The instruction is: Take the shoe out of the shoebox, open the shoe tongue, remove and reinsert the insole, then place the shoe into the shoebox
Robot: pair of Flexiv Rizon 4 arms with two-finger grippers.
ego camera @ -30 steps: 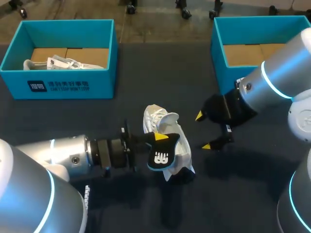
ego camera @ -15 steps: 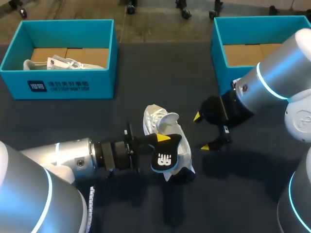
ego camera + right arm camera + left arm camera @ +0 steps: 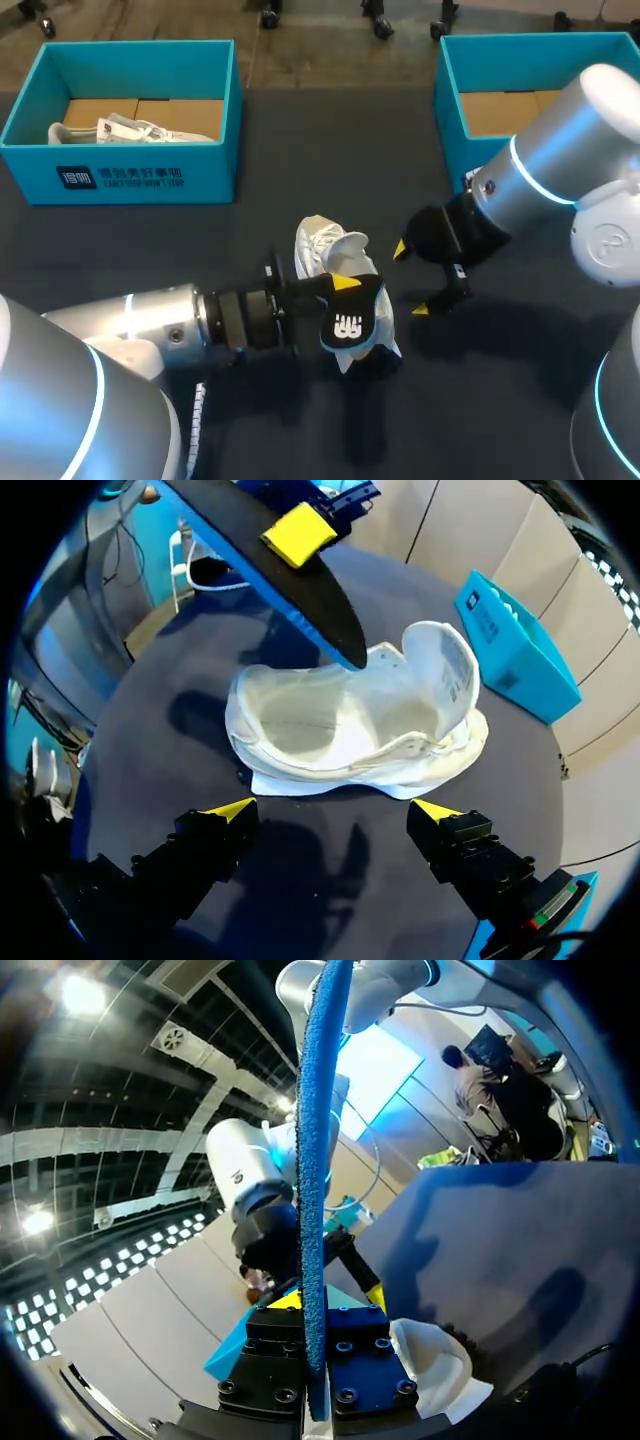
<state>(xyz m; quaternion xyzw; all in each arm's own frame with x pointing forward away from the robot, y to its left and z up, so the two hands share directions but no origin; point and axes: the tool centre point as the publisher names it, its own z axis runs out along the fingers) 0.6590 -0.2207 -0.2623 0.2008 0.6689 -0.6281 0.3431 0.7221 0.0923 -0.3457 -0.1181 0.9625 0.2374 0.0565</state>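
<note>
- The table (image 3: 300,150) has a dark cover. Closest in on it is the white shoe (image 3: 335,250), lying about mid-table, out of any box.
- From the right wrist view the shoe (image 3: 350,725) has its opening turned toward that gripper, so I can see straight into it.
- The insole (image 3: 350,318) hangs over the near part of the shoe and covers some of it from above. It's black on top and blue underneath.
- Farther back are two teal boxes. The left box (image 3: 150,178) has some white stuff (image 3: 120,130) in it, can't tell exactly what. The right box (image 3: 450,120) shows only its cardboard floor.
- My left gripper (image 3: 345,290) is clamped on the insole, pinching it edge-on between both fingers. In its own view the insole (image 3: 315,1160) stands up like a blade from the fingers.
- The insole's (image 3: 290,570) tip sits right at the shoe's rim. Touching or not, I can't tell.
- My right gripper (image 3: 410,278) is spread wide, holding nothing, just beside the shoe on its right. Its yellow tips (image 3: 230,810) are near the shoe but not touching it.
</note>
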